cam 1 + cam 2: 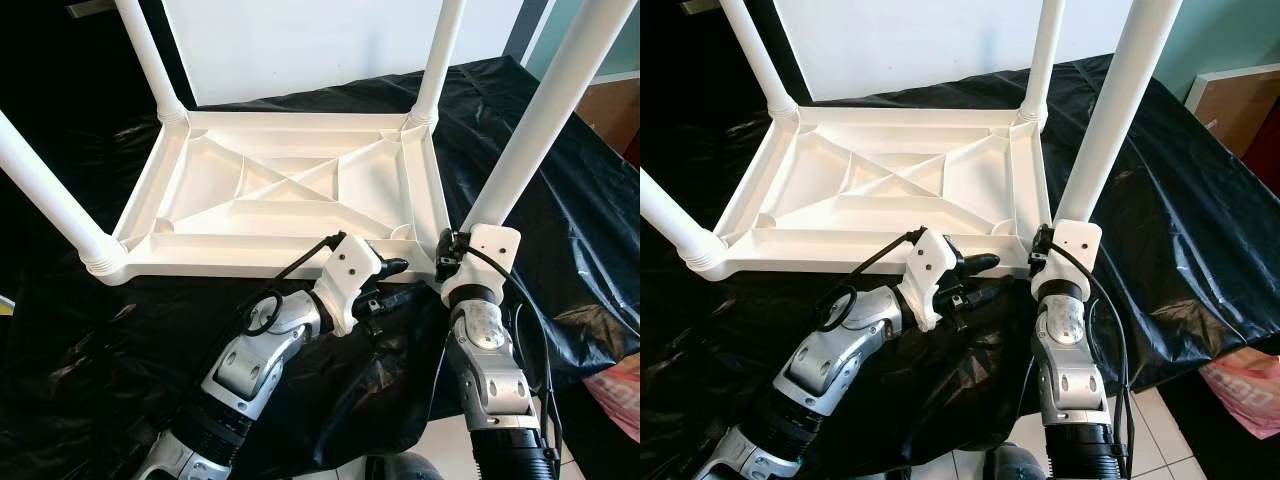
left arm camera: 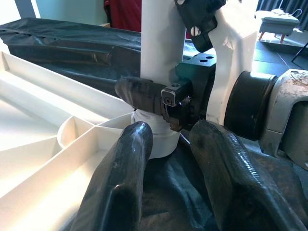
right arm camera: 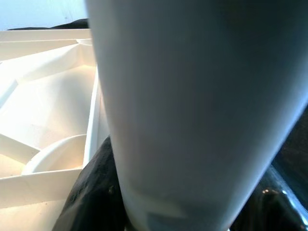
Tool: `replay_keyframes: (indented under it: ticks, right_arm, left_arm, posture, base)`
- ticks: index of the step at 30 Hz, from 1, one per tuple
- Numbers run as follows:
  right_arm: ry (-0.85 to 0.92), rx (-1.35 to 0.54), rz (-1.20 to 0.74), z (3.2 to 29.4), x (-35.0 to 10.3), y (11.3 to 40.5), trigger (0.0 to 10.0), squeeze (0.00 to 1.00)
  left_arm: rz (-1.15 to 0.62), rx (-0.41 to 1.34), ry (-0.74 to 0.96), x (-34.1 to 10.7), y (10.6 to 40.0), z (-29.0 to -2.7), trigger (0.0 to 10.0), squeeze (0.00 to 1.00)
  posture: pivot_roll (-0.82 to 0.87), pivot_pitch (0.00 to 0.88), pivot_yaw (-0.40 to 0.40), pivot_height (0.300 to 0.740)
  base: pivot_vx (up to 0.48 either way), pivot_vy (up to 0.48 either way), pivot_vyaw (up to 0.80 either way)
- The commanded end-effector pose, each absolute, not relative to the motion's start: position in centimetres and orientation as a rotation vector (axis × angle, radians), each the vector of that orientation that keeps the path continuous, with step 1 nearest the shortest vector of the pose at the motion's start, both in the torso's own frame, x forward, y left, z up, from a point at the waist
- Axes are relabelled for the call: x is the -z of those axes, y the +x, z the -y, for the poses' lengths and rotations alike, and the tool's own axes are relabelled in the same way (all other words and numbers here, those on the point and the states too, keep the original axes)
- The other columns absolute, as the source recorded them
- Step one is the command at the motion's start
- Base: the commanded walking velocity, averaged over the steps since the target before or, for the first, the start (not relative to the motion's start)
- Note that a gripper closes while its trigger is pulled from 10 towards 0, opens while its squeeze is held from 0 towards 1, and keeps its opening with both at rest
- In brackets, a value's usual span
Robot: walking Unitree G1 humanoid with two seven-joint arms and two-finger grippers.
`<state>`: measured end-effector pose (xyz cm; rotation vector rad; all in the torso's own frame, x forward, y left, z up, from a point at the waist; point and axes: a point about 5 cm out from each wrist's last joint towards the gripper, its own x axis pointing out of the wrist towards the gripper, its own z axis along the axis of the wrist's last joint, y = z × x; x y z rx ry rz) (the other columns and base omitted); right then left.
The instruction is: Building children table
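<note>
- Black plastic sheeting (image 1: 560, 190) is spread over the counter, and a white wall is seen behind it.
- A white plastic children's table (image 1: 290, 195) is laid upside down on the sheeting, its ribbed underside facing up; four white legs (image 1: 545, 115) are stood in its corner sockets, and all four are cut off by the frame edges.
- The near right leg is gripped close to its base by the right gripper (image 2: 159, 98); in the left wrist view one black finger is seen wrapped against the leg just above the socket collar.
- The right wrist view is blurred and largely covered by that leg (image 3: 192, 110), so little detail can be made out; dark finger shapes are seen on either side of it.
- The left gripper (image 1: 975, 278) is held just beside the table's near rim, close to the same corner, with its fingers (image 2: 120, 183) spread apart and nothing between them.
- A pink bag (image 1: 1245, 385) is partly seen on the tiled floor, cut off at the edge.
</note>
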<state>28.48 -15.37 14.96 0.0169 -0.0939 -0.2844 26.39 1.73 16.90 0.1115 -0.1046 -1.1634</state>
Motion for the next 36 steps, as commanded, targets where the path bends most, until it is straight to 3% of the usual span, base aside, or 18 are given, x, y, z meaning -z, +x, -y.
replay_keyframes:
  ticks: [1, 2, 3, 11, 17, 18, 29, 36]
  right_arm:
    - [-0.001, 0.367, 0.010, 16.4, -13.2, 27.8, 10.0, 0.00]
    - [-0.006, 0.370, 0.023, 16.5, -13.4, 27.8, 10.0, 0.80]
    - [-0.006, 0.357, 0.035, 16.6, -13.5, 27.8, 10.0, 1.00]
    - [-0.008, 0.244, 0.074, 17.7, -13.9, 27.8, 10.0, 1.00]
    - [-0.053, 0.025, 0.093, 19.0, -14.0, 27.7, 10.0, 1.00]
    - [-0.059, -0.003, 0.090, 19.3, -13.9, 27.8, 10.0, 0.00]
    - [-0.096, -0.397, 0.060, 19.9, -14.1, 29.4, 10.0, 0.00]
    - [-0.130, -0.518, 0.055, 19.3, -14.2, 31.2, 10.0, 0.00]
  left_arm:
    - [0.111, 1.190, 0.134, -16.9, 26.4, -1.6, 10.0, 0.00]
    - [0.114, 1.188, 0.136, -16.9, 26.4, -1.6, 10.0, 0.00]
    - [0.118, 1.186, 0.141, -16.9, 26.3, -1.6, 10.0, 0.00]
    - [0.143, 1.158, 0.177, -16.8, 26.1, -1.8, 10.0, 0.00]
    - [0.165, 1.111, 0.190, -16.7, 26.0, -2.2, 10.0, 0.00]
    - [0.165, 1.106, 0.190, -16.6, 26.0, -2.2, 10.0, 0.00]
    - [0.114, 1.125, 0.125, -16.4, 25.7, -2.7, 10.0, 0.00]
    - [0.094, 1.158, 0.130, -16.3, 25.7, -3.0, 10.0, 0.00]
  posture:
    - [-0.09, 0.113, 0.007, 0.740]
    - [-0.09, 0.110, 0.007, 0.740]
    - [-0.09, 0.110, 0.006, 0.740]
    - [-0.06, 0.103, -0.014, 0.740]
    - [-0.03, 0.111, -0.049, 0.740]
    - [-0.03, 0.111, -0.049, 0.740]
    - [0.00, 0.120, -0.064, 0.740]
    - [0.02, 0.108, -0.055, 0.740]
  base:
    - [0.000, 0.000, 0.00]
    - [0.000, 0.000, 0.00]
    - [0.000, 0.000, 0.00]
    - [0.000, 0.000, 0.00]
    - [0.000, 0.000, 0.00]
    - [0.000, 0.000, 0.00]
    - [0.000, 0.000, 0.00]
    - [0.000, 0.000, 0.00]
